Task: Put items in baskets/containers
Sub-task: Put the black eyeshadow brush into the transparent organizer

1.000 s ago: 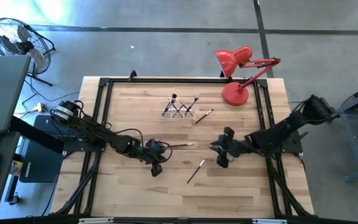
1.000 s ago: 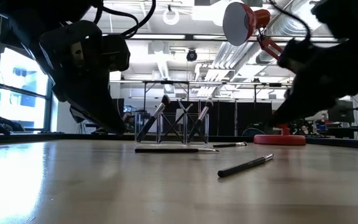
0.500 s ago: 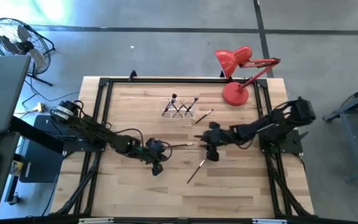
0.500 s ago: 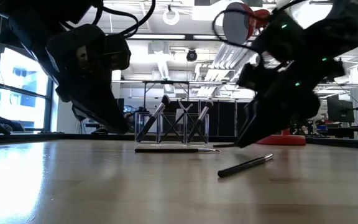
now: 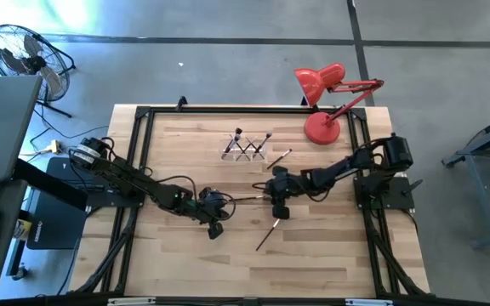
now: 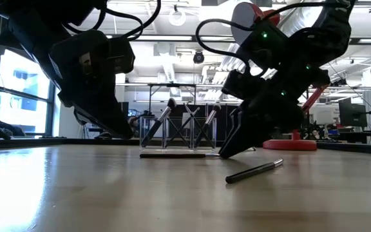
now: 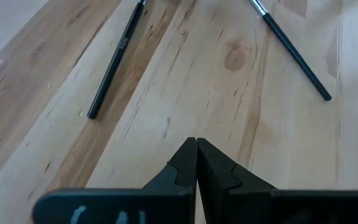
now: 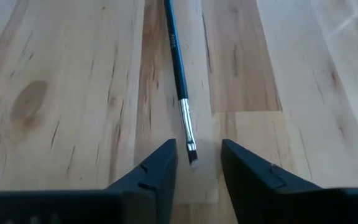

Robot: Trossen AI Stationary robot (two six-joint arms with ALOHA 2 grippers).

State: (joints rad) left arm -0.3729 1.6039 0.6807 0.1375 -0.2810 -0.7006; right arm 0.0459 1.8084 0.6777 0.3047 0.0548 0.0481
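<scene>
Makeup brushes are only partly stowed: a few stand crossed in the clear plastic holder (image 5: 245, 150) at the back middle of the table (image 5: 168, 144), and three lie loose on the wood.

On the left, my left jaws rest low over the table, pressed shut on nothing. Just to their right lies a thin dark-handled brush (image 5: 247, 198), its length running across the table between my two arms.

My right arm has swung in from the right edge to the table's middle, and my right jaws now stand open at that brush's far end, one on each side of its small bristle tip (image 8: 191, 152). I judge the pick is about to start, not yet made.

The brush is a slim round stick, glossy black with a silvery ferrule (image 8: 185, 118), on pale, grained planks.

Another brush (image 5: 268, 233) lies slantwise nearer the front, one more (image 5: 280, 157) just beside the holder. At the back right stands the red desk lamp (image 5: 322, 127).
</scene>
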